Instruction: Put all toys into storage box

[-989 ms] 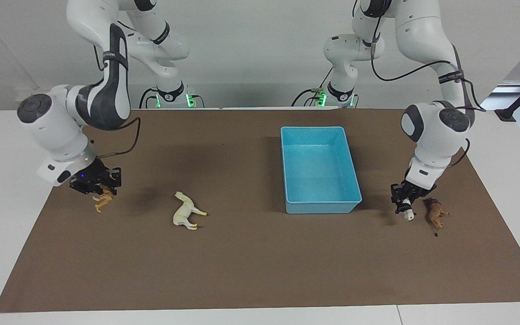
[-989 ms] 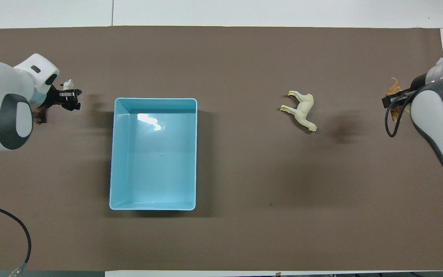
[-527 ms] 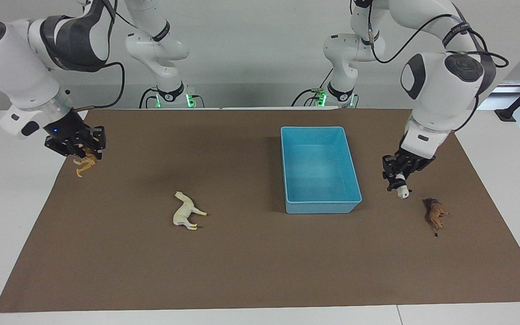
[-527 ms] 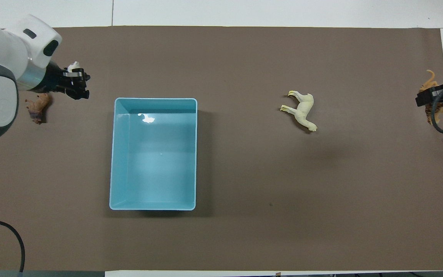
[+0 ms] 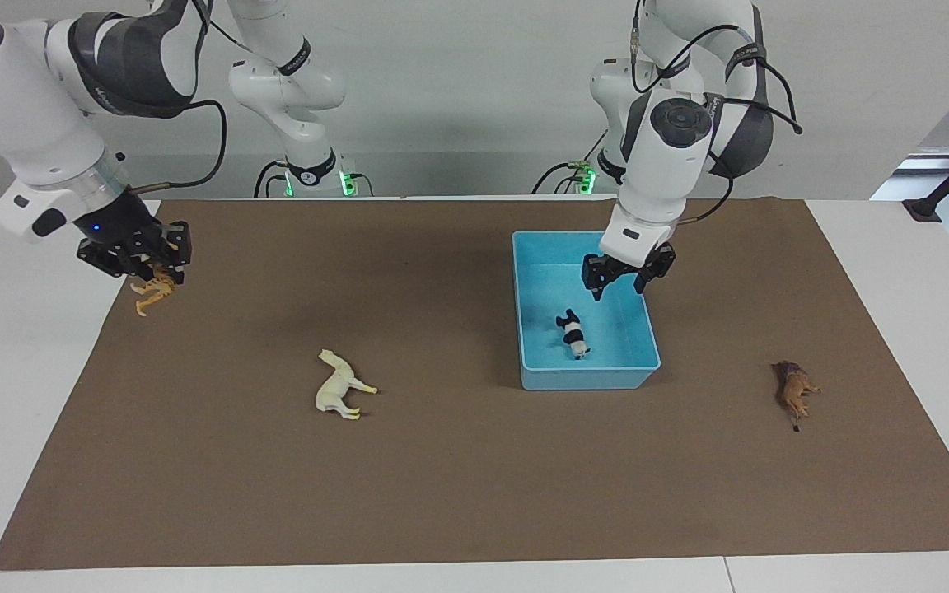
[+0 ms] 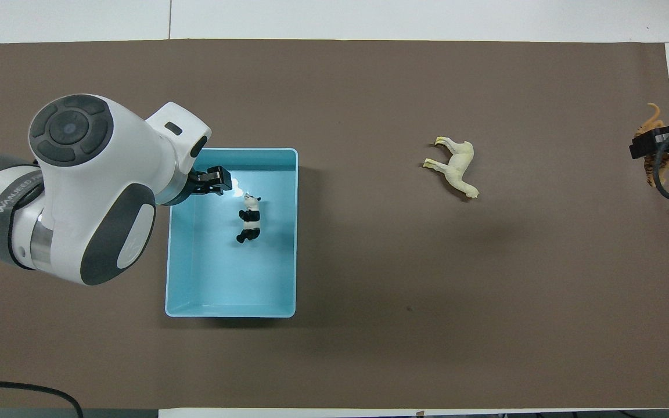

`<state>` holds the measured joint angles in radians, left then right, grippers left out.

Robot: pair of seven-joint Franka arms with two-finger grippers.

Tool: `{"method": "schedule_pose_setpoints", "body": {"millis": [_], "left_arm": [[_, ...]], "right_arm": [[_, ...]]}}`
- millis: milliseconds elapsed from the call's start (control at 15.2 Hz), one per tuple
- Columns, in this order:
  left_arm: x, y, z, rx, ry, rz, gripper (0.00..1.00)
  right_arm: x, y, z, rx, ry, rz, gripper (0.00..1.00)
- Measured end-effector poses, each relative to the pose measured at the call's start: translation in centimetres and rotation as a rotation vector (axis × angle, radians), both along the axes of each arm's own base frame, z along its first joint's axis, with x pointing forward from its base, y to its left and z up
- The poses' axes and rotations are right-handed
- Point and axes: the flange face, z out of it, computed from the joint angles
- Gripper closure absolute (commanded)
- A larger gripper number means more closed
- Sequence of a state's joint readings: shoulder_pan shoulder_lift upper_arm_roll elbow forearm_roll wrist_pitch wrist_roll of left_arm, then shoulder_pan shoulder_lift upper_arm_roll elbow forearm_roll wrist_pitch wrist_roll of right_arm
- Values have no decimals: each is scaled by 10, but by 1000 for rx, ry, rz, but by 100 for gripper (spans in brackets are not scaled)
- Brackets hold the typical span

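Observation:
The light-blue storage box (image 5: pixel 582 379) stands on the brown mat and also shows in the overhead view (image 6: pixel 230 312). The panda (image 5: pixel 572 333) lies on its side inside it (image 6: pixel 249 219). My left gripper (image 5: pixel 616 287) is open and empty over the box (image 6: pixel 218 180). My right gripper (image 5: pixel 160 276) is shut on the orange tiger (image 5: pixel 153 292), raised over the mat's edge at the right arm's end (image 6: pixel 657 142). The cream horse (image 5: pixel 341 385) lies on the mat (image 6: pixel 456 165). The brown lion (image 5: pixel 794 389) lies toward the left arm's end; my left arm hides it in the overhead view.
The brown mat (image 5: pixel 474 478) covers most of the white table. The horse lies between the box and my right gripper. A black cable (image 6: pixel 15 389) lies at the mat's near corner by the left arm.
My left gripper carried the panda from beside the lion to over the box and opened; the panda now lies in the box. My right gripper lifted the tiger and holds it raised.

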<state>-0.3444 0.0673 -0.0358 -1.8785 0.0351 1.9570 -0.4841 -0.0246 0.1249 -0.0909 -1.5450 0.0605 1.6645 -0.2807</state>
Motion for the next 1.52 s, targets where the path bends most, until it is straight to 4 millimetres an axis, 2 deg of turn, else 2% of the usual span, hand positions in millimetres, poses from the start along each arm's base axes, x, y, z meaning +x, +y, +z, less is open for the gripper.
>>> {"method": "schedule_pose_setpoints", "body": {"millis": [132, 198, 264, 396, 527, 593, 725, 857, 989, 1187, 1253, 1319, 1385, 1516], "left_arm": [[10, 17, 8, -14, -47, 5, 0], [20, 36, 11, -19, -80, -6, 0], [32, 65, 13, -19, -110, -27, 0], [52, 137, 8, -7, -158, -52, 0], [70, 196, -9, 8, -217, -54, 0], [78, 218, -19, 18, -242, -64, 0], [90, 255, -37, 43, -262, -117, 0], [98, 291, -49, 74, -270, -203, 0], [101, 321, -67, 104, -269, -296, 0], [108, 338, -107, 127, -254, -423, 0], [109, 340, -119, 130, -242, -466, 0], [109, 341, -126, 132, -232, -503, 0], [109, 342, -131, 133, -222, -533, 0], [108, 347, -136, 138, -213, -573, 0]], "right_arm": [[2, 24, 0, 0, 4, -33, 100], [3, 47, 0, 0, 6, -64, 100], [3, 81, 0, -2, 9, -99, 100], [-4, 174, 2, -20, -10, -159, 100], [-22, 276, 3, -23, -45, -207, 100], [-32, 322, 3, -16, -57, -223, 100], [-45, 400, -1, 0, -74, -238, 100], [-54, 464, -18, 8, -85, -241, 100], [-63, 517, -45, 15, -98, -245, 100], [-69, 593, -98, 31, -156, -264, 100], [-70, 612, -114, 51, -173, -273, 75], [-71, 625, -126, 68, -182, -293, 3], [-71, 631, -132, 74, -183, -316, 0], [-72, 630, -130, 63, -171, -364, 0]]}}
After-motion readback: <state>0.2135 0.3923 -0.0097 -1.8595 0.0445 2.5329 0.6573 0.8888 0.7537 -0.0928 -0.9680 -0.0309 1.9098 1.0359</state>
